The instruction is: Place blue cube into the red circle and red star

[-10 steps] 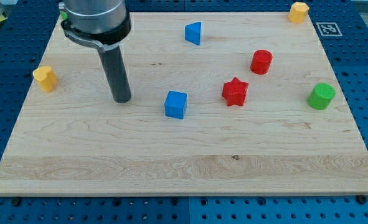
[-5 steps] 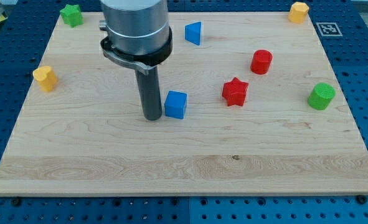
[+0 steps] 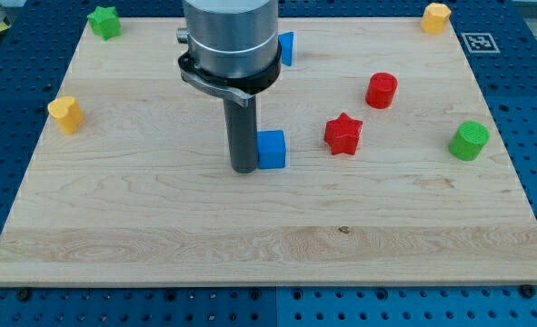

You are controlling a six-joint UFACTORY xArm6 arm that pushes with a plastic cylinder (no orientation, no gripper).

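Note:
The blue cube (image 3: 272,149) sits near the middle of the wooden board (image 3: 159,227). My tip (image 3: 244,168) touches the cube's left side. The red star (image 3: 343,134) lies to the right of the cube with a gap between them. The red circle, a short cylinder (image 3: 382,90), stands further up and to the right of the star.
A blue triangular block (image 3: 287,47) is partly hidden behind the arm at the view's top. A green star (image 3: 104,21) sits at the top left, a yellow block (image 3: 66,113) at the left edge, a yellow block (image 3: 436,16) at the top right, a green cylinder (image 3: 469,141) at the right.
My tip slid to the right, reached the blue cube's left side and pushed it a little to the right, closer to the red star.

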